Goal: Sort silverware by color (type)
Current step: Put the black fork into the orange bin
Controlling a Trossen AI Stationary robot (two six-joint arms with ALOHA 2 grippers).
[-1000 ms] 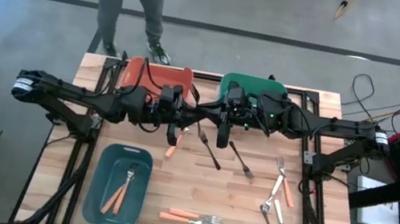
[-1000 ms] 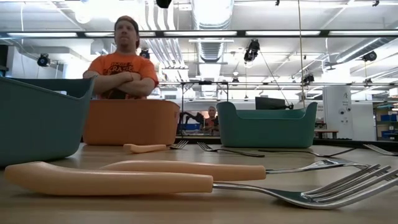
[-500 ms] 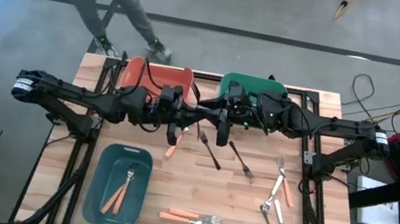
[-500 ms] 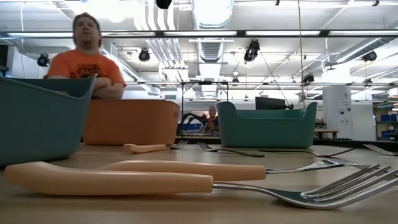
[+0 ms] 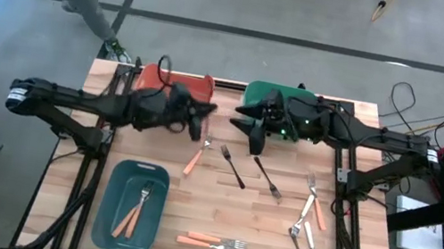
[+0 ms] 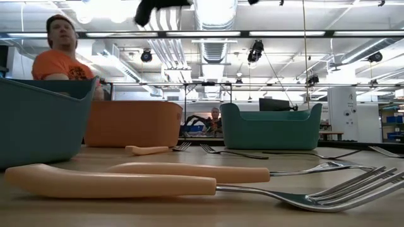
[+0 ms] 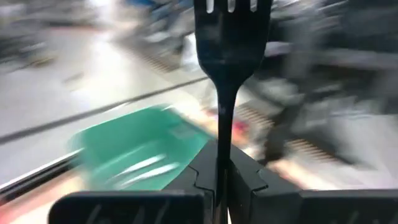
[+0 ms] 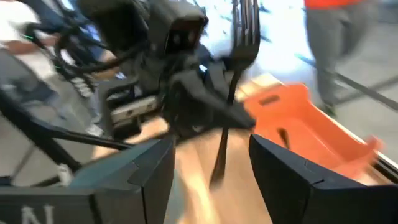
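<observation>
The left gripper [image 7: 222,177] is clamped on a black fork [image 7: 230,56], held above the worktop's far edge beside the orange bin [image 5: 182,83]. The right gripper [image 8: 211,180], fingers apart, hangs by the green bin [image 5: 274,95].

Three bins sit on my wooden desk [image 5: 275,242]: an orange bin [image 5: 176,83] and a green bin [image 5: 274,94] against the far edge, near its middle, just apart from each other, and a teal bin [image 5: 109,214] toward the near left corner. A person in an orange shirt [image 6: 60,60] stands beyond the far left corner. Loose cables [image 5: 410,106] trail off the far right corner.
</observation>
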